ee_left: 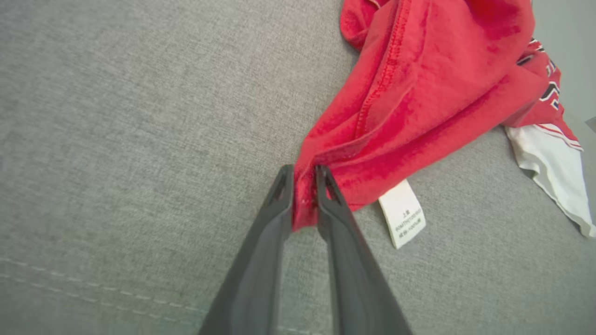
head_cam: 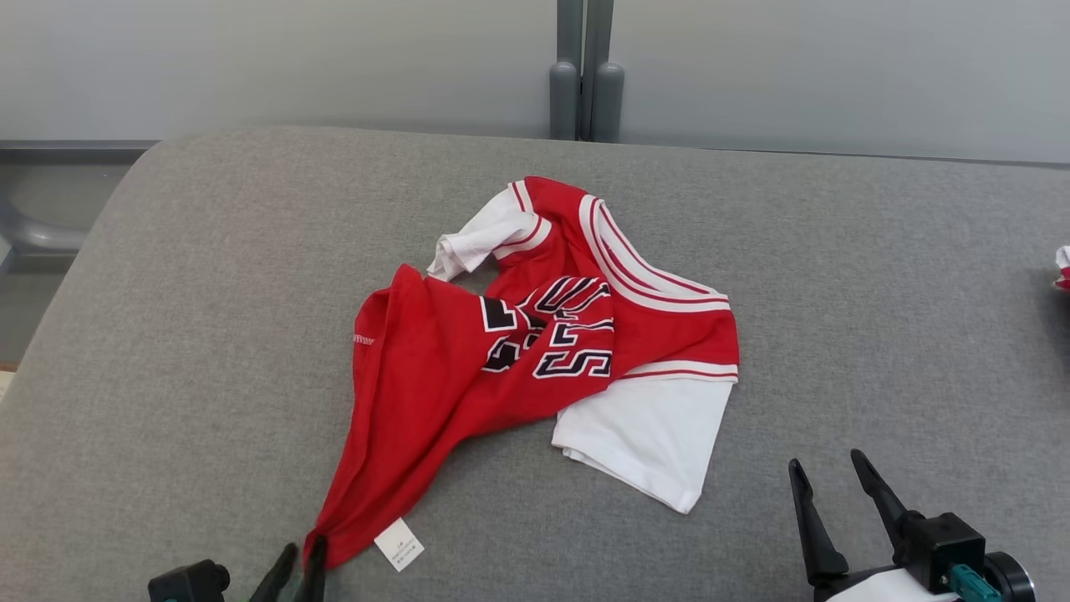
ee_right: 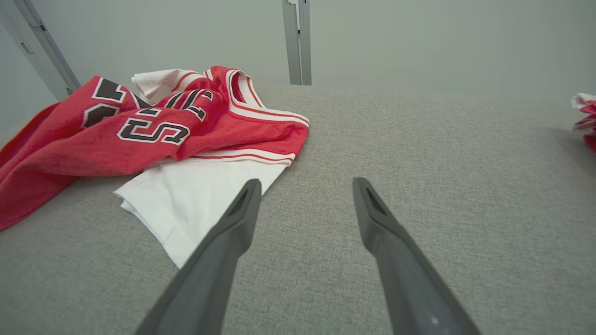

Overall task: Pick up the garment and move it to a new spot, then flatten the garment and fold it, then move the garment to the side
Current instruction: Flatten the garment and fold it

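Left end effector [ee_left: 305, 173] pinches the jersey [head_cam: 435, 368] by a red corner on the counter [head_cam: 878, 251]; right end effector [ee_right: 306, 182] stands spread beside its white sleeve [ee_right: 200, 195].

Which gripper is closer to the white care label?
Left. The left gripper grips the jersey right beside the label; the right gripper sits open beyond the white sleeve.

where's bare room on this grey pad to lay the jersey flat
Widest bare patch of the grey pad: between the jersey and the red-and-white cloth at the right edge, beyond the open right gripper. Another lies left of the jersey. Crowded at the near-left, where the left gripper pinches its corner.
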Tool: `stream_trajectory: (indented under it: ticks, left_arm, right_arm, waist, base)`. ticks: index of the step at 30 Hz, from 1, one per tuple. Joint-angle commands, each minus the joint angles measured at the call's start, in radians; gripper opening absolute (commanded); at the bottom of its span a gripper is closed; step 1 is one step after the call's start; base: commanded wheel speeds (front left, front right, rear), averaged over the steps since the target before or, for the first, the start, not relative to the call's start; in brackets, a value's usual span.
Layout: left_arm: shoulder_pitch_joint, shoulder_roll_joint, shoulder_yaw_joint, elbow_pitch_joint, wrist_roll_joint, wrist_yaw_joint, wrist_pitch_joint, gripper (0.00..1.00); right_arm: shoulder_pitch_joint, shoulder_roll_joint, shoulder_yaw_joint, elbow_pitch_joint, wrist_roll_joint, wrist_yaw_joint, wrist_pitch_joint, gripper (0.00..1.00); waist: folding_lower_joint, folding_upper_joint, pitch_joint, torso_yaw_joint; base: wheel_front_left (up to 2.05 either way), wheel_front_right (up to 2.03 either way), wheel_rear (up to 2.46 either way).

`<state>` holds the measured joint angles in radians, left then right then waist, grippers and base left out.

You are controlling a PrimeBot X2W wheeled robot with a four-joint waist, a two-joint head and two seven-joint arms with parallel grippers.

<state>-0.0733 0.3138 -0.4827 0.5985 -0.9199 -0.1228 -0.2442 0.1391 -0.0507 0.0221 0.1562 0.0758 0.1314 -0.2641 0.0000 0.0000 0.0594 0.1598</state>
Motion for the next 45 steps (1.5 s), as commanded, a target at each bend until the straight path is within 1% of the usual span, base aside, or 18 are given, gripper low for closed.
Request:
stream_trajectory:
  ticks: [1, 2, 3, 4, 5, 7, 9, 11, 12, 15, 18, 21, 29, 37, 45]
  left_arm:
    - [-0.011, 0.000, 0.024, 0.040, 0.019, 0.017, -0.014, 1.00]
    - [-0.009, 0.003, 0.039, 0.052, 0.035, 0.035, -0.016, 1.00]
    - [0.001, 0.010, 0.090, 0.035, 0.074, 0.074, -0.022, 1.00]
    - [0.007, 0.013, 0.134, -0.001, 0.114, 0.096, -0.023, 1.00]
    - [0.132, -0.052, 0.326, -0.218, 0.287, 0.142, -0.019, 1.00]
    - [0.180, -0.084, 0.394, -0.326, 0.382, 0.142, -0.019, 1.00]
    - [0.222, -0.136, 0.453, -0.428, 0.470, 0.128, -0.020, 1.00]
    - [0.251, -0.181, 0.480, -0.497, 0.537, 0.098, -0.019, 1.00]
    - [0.259, -0.193, 0.490, -0.521, 0.561, 0.082, -0.019, 1.00]
    - [0.262, -0.224, 0.498, -0.569, 0.623, 0.040, -0.020, 1.00]
    - [0.248, -0.243, 0.489, -0.573, 0.657, 0.016, -0.020, 1.00]
    - [0.230, -0.251, 0.466, -0.549, 0.665, 0.002, -0.020, 1.00]
    - [0.216, -0.255, 0.419, -0.470, 0.688, -0.008, -0.020, 1.00]
    - [0.216, -0.256, 0.388, -0.471, 0.679, -0.009, -0.020, 1.00]
    - [0.207, -0.249, 0.380, -0.465, 0.676, -0.009, -0.020, 1.00]
  right_arm:
    - [0.002, -0.014, 0.009, 0.004, 0.012, -0.002, 0.000, 1.00]
    - [-0.001, -0.021, 0.002, 0.001, 0.013, -0.002, 0.000, 1.00]
    - [-0.005, -0.030, -0.006, -0.009, 0.012, -0.002, 0.000, 1.00]
    - [-0.006, -0.035, -0.010, -0.015, 0.012, -0.002, 0.000, 1.00]
    - [-0.011, -0.059, -0.029, -0.047, 0.015, -0.002, 0.000, 1.00]
    - [-0.013, -0.067, -0.043, -0.063, 0.016, -0.002, 0.000, 1.00]
    - [-0.012, -0.067, -0.064, -0.080, 0.016, -0.002, 0.000, 1.00]
    - [-0.011, -0.064, -0.079, -0.094, 0.011, -0.002, 0.000, 1.00]
    - [-0.012, -0.061, -0.086, -0.100, 0.009, -0.002, 0.000, 1.00]
    - [-0.016, -0.054, -0.091, -0.113, 0.000, -0.001, 0.000, 1.00]
    - [-0.020, -0.050, -0.093, -0.117, -0.002, -0.002, 0.000, 1.00]
    - [-0.022, -0.046, -0.099, -0.120, -0.006, -0.002, 0.000, 1.00]
    - [-0.002, -0.036, -0.122, -0.107, -0.017, -0.002, 0.000, 1.00]
    - [0.007, -0.023, -0.141, -0.101, -0.025, -0.002, 0.000, 1.00]
    - [0.003, -0.011, -0.131, -0.097, -0.027, -0.002, 0.000, 1.00]
  waist:
    - [0.0000, 0.0000, -0.003, -0.027]
    - [0.0000, 0.0000, -0.006, -0.036]
    - [0.0000, 0.0000, -0.011, -0.052]
    - [0.0000, 0.0000, -0.013, -0.057]
    - [0.0000, 0.0000, -0.024, -0.088]
    - [0.0000, 0.0000, -0.036, -0.104]
    - [0.0000, 0.0000, -0.050, -0.120]
    - [0.0000, 0.0000, -0.057, -0.132]
    - [0.0000, 0.0000, -0.062, -0.138]
    - [0.0000, 0.0000, -0.073, -0.163]
    - [0.0000, 0.0000, -0.083, -0.187]
    - [0.0000, 0.0000, -0.091, -0.208]
    - [0.0000, 0.0000, -0.108, -0.230]
    - [0.0000, 0.0000, -0.107, -0.223]
    - [0.0000, 0.0000, -0.102, -0.218]
  base:
    - [0.00, 0.00, 0.00]
    - [0.00, 0.00, 0.00]
    - [0.00, 0.00, 0.00]
    - [0.00, 0.00, 0.00]
    - [0.00, 0.00, 0.00]
    - [0.00, 0.00, 0.00]
    - [0.00, 0.00, 0.00]
    - [0.00, 0.00, 0.00]
    - [0.00, 0.00, 0.00]
    - [0.00, 0.00, 0.00]
    - [0.00, 0.00, 0.00]
    - [0.00, 0.00, 0.00]
    - [0.00, 0.00, 0.00]
    - [0.00, 0.00, 0.00]
    - [0.00, 0.00, 0.00]
